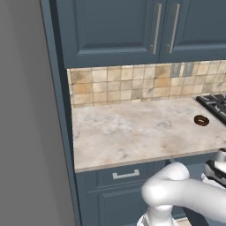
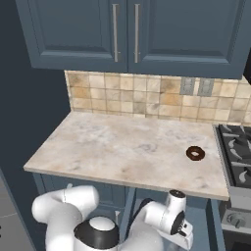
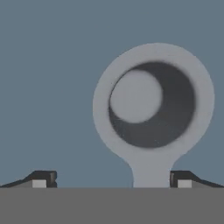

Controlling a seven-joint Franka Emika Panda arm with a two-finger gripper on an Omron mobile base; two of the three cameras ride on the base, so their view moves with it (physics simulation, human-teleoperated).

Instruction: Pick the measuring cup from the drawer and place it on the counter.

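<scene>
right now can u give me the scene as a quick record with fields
measuring cup: seen from above in the hand view, lying on a blue-grey surface, handle pointing toward the gripper
gripper: open, tips either side of the handle, not touching it
counter: bare marbled slab, cup not on it
doughnut: on the counter near the stove
task stage: cup not yet grasped

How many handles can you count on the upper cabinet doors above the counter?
2. One long vertical handle is on the left upper door, the other handle beside it on the right upper door, close to where the doors meet. More cabinets beyond the picture edges may carry others.
</scene>
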